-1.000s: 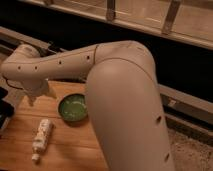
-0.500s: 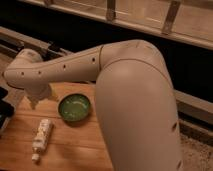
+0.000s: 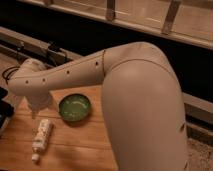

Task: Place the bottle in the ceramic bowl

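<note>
Bottle (image 3: 42, 136): lying on table (image 3: 80, 150), near-left of ceramic bowl (image 3: 75, 108); bowl empty. Gripper (image 3: 36, 110): high above bottle, open, empty. Pickup and placement outstanding.

Counted one bottle (image 3: 42, 134), one ceramic bowl (image 3: 75, 108), one worktop (image 3: 75, 146) and one pincer (image 3: 34, 112), poised high above the bottle's upper end.

Arm (image 3: 70, 75) swung slightly right; bulky elbow link (image 3: 145, 110) now fills more of right side. Gripper (image 3: 35, 109) came a bit lower and nearer, now hanging near far end of bottle (image 3: 41, 136), left of ceramic bowl (image 3: 75, 107).
</note>
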Available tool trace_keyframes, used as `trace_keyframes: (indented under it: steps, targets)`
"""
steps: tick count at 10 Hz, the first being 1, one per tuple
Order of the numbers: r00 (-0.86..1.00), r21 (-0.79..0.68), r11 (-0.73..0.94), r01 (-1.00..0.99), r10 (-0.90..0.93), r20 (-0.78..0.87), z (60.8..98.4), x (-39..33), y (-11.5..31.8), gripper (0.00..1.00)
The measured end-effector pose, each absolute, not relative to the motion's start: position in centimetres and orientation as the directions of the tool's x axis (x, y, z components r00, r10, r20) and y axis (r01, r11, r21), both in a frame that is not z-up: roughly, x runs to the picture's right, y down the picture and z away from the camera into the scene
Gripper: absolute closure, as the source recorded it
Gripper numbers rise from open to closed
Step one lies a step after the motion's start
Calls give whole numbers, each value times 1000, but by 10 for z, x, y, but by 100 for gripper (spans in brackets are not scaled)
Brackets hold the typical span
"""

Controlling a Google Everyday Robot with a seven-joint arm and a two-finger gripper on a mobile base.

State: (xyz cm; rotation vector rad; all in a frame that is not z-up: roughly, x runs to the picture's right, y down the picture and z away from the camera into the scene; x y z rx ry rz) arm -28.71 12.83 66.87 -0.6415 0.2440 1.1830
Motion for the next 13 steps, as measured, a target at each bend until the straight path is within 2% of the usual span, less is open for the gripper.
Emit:
trace_keyframes:
  steps: [3,8,13]
  targets:
    - [416,-387,224,-894,737,-533,657,-310,171,35]
    - [421,-392,227,-892,734,-533,657,-312,172,35]
    - [459,-428,231,-874,681,-570,698,-339,200,35]
